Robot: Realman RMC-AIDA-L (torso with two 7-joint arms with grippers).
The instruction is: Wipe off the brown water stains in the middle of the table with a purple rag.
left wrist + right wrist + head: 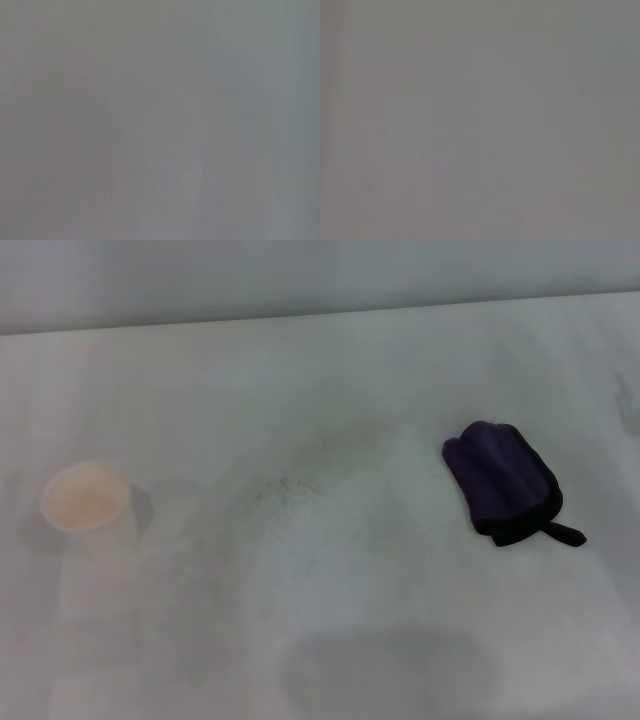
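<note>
The purple rag lies bunched on the white table, right of the middle, with black edging and a short black loop tab at its near right end. No tan-brown blotch shows anywhere on the table; only faint grey speckled smudges mark the middle. Neither gripper shows in the head view. Both wrist views show only plain grey with nothing to make out.
A white paper cup stands upright at the left side of the table. The table's far edge runs along the top of the head view, with a grey wall behind it. A soft shadow lies on the near middle.
</note>
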